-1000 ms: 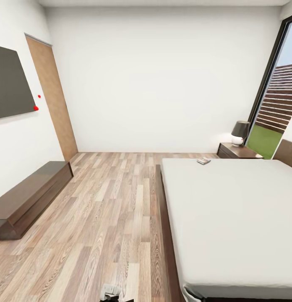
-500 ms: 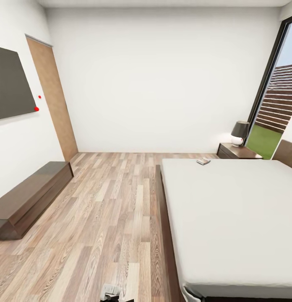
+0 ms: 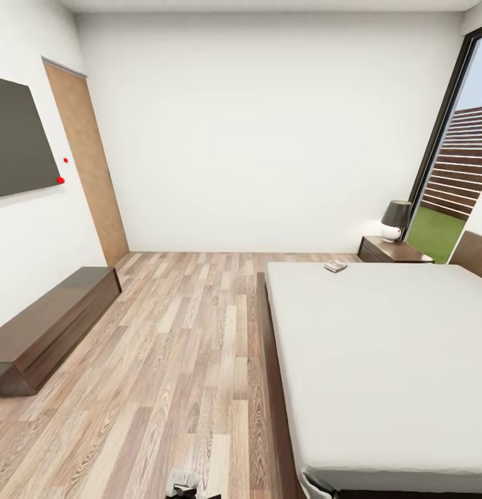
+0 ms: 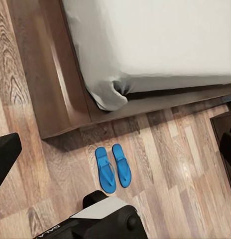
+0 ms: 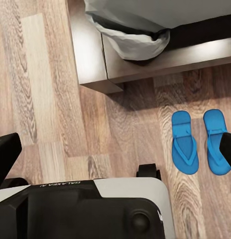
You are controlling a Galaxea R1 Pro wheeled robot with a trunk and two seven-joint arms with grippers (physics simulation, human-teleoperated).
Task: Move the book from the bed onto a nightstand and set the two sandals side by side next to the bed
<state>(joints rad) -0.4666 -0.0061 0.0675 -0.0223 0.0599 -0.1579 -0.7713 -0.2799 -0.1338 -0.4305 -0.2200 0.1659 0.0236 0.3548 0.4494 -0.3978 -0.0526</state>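
Two sandals (image 4: 114, 168) lie side by side on the wood floor (image 3: 179, 346), parallel and almost touching, near the corner of the bed (image 3: 379, 360) frame. The book (image 3: 336, 266) rests on the mattress at its far edge, near the nightstand (image 3: 393, 251), which carries a dark-shaded lamp (image 3: 396, 220). A long low cabinet (image 3: 50, 326) stands along the left wall. Dark finger parts show at the wrist views' edges; whether either pair of fingers is apart or together cannot be told.
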